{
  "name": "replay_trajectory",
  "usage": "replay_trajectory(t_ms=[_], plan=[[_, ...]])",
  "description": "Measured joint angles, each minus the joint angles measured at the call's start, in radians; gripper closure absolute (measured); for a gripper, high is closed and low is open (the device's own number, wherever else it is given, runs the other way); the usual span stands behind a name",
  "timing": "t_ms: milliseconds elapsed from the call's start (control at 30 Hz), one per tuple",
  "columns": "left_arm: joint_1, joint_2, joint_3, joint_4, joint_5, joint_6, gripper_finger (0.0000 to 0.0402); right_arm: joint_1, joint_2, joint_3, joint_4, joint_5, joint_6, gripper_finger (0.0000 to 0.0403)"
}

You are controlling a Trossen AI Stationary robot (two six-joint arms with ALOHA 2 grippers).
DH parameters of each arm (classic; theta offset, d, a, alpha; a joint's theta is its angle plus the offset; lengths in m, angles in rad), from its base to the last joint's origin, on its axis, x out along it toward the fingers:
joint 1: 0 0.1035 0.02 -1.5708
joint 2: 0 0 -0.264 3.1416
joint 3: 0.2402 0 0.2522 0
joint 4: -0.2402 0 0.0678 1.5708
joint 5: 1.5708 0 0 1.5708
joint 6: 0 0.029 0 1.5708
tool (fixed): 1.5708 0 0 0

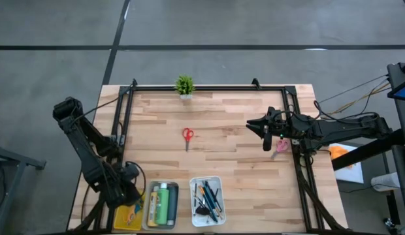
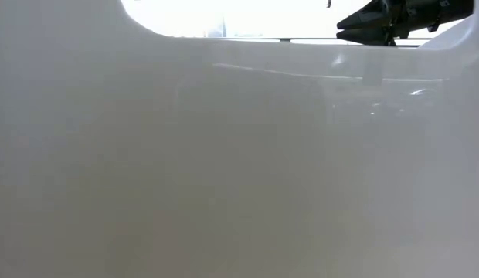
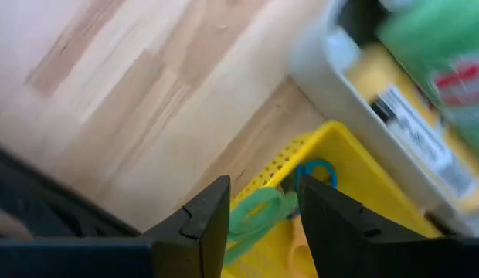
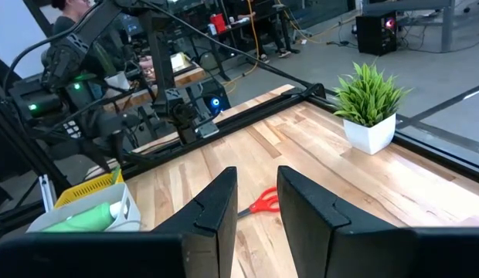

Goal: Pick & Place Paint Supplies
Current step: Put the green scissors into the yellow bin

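Low view washed out w/ glare, left wrist view blurry

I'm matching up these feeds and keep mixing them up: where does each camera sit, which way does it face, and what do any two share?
High view: overhead, straight down; both arms, left gripper over the yellow tray, right gripper.
Low view: table height, mostly blocked by a pale surface; one dark gripper at upper right.
Left wrist view: on the left arm, looking down at the yellow tray; own fingers apart.
Right wrist view: across the table; own fingers.
Shared: red scissors and potted plant appear in the high and right wrist views.
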State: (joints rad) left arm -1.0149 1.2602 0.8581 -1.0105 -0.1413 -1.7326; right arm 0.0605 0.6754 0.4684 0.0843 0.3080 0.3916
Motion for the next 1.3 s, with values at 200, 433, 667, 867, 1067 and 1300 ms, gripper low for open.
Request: replay_trajectory(t_ms=[200,433,667,867,1067,1300], plan=[[-0.004,0.000,0.007,0.020,0.006,0.199,0.0244,0.000,0.000,0.000,0.000,0.000,0.000,0.0309],[-0.012,0.000,0.003,-0.022,0.052,0.271,0.0244,0.000,0.000,0.000,0.000,0.000,0.000,0.0309],[-0.024,-0.001,-0.042,0.013,0.052,0.266,0.0244,0.000,0.000,0.000,0.000,0.000,0.000,0.0309],[-0.024,-0.001,-0.080,0.050,0.053,0.263,0.0244,0.000,0.000,0.000,0.000,0.000,0.000,0.0309],[-0.024,-0.001,-0.081,0.050,0.052,0.257,0.0244,0.000,0.000,0.000,0.000,0.000,0.000,0.0309],[-0.024,-0.001,-0.080,0.054,0.052,0.243,0.0263,0.000,0.000,0.000,0.000,0.000,0.000,0.0309]])
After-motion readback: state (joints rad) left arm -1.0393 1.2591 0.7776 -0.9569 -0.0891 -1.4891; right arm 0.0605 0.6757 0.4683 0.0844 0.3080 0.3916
